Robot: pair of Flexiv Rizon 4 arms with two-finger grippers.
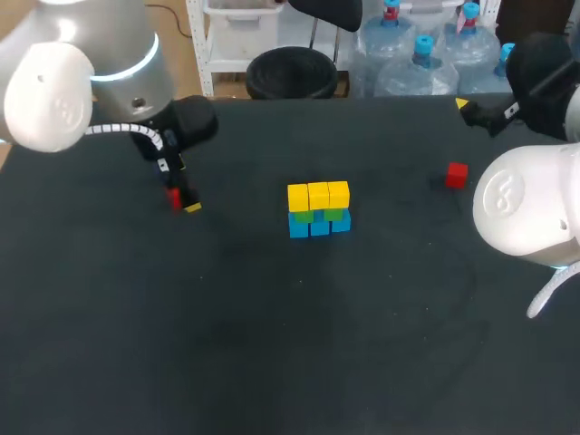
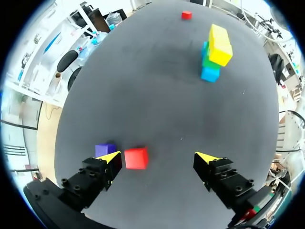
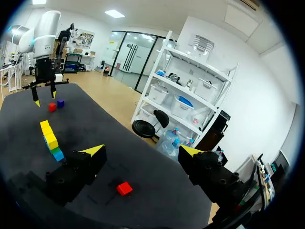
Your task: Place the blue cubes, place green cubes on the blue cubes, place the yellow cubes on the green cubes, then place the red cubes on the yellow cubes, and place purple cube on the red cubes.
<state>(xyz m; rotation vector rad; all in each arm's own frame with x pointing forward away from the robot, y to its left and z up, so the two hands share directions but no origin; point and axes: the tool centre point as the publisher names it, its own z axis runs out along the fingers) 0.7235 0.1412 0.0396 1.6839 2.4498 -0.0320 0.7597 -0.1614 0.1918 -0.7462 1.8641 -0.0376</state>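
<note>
The stack [image 1: 318, 209], with yellow cubes over green over blue, stands in the middle of the table [image 1: 272, 344]. The left gripper [image 2: 157, 160] is released, its fingers spread wide around a red cube [image 2: 136, 158] that lies close to one finger, perhaps touching it. A purple cube [image 2: 105, 149] sits just behind that finger. The right gripper [image 3: 138, 152] hangs released too, with a second red cube [image 3: 124, 188] near it.

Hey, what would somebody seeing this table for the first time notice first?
The bright stack mid-table: yellow cubes on green on blue. Next, the open left gripper with a red cube between its fingers and a purple cube beside one finger. A lone red cube sits nearer the right arm.
</note>
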